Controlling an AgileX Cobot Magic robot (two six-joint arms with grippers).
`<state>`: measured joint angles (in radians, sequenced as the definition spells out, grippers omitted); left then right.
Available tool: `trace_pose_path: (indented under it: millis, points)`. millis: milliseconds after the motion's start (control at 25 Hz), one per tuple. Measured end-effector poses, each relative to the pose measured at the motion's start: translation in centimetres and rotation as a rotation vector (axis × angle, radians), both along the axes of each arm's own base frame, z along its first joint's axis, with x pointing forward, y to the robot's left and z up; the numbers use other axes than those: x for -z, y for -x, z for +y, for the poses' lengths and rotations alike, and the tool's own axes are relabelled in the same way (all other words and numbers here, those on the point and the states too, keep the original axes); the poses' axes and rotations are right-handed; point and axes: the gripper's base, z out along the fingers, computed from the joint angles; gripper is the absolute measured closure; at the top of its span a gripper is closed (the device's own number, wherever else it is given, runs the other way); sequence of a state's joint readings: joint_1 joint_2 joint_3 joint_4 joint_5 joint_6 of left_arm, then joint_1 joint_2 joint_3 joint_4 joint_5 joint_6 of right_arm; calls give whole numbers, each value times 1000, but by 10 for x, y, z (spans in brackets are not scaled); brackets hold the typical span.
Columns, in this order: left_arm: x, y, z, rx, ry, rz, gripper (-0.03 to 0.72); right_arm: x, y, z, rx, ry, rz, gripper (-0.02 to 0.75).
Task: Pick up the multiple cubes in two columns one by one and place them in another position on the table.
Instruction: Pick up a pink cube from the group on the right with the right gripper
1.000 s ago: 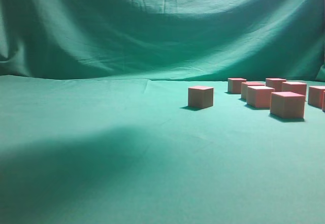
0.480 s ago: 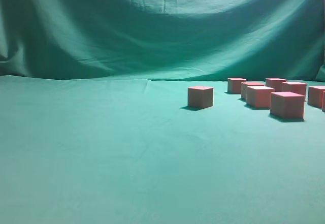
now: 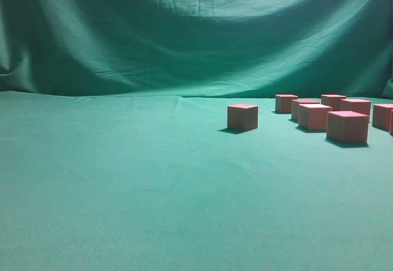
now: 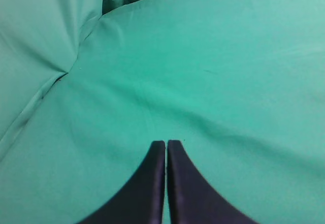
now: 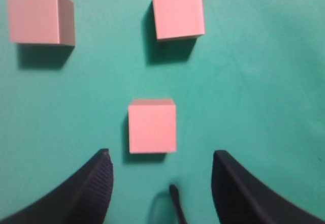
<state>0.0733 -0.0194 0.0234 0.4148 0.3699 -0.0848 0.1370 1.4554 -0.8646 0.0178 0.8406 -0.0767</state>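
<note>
Hovering right claw [image 5: 161, 165] wide open, empty, cube [image 5: 152, 126] on table [image 5: 264, 82] just ahead

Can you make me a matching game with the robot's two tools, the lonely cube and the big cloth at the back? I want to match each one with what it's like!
Things:
1. left tool
2. right tool
3. lone cube
4. backdrop cloth

Descriptions:
A. wrinkled, hanging behind the table
B. open, right above a pink cube
C. shut, nothing but green cloth under it
D. stands by itself, left of the group of cubes

Pairs: 1-C, 2-B, 3-D, 4-A
</note>
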Motion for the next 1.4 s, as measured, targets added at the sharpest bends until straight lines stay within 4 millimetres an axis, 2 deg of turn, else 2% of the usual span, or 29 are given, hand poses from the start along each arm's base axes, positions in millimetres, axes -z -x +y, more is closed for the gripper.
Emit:
trace_pose_path:
  millis: [160,480,640,800,840,1000,1080,1280,1400]
  points:
    - [0,0,0,0,0,0,688,15,2,0,7,-15,-69,312]
    - [0,0,0,0,0,0,688,48,-11,2,11,-10,-28,312]
    - [0,0,0,0,0,0,688,58,-16,2,12,-9,-25,312]
    - [0,0,0,0,0,0,688,62,-17,3,14,-8,-18,480]
    - [0,0,0,0,0,0,688,61,-18,3,17,-11,-10,493]
    - [0,0,0,0,0,0,688,48,-22,6,26,-33,29,478]
    - [0,0,0,0,0,0,688,33,-25,10,3,-65,44,478]
    - [0,0,0,0,0,0,688,-21,-35,34,-198,-247,29,478]
    - [0,0,0,0,0,0,688,-56,-46,61,-411,-275,-99,478]
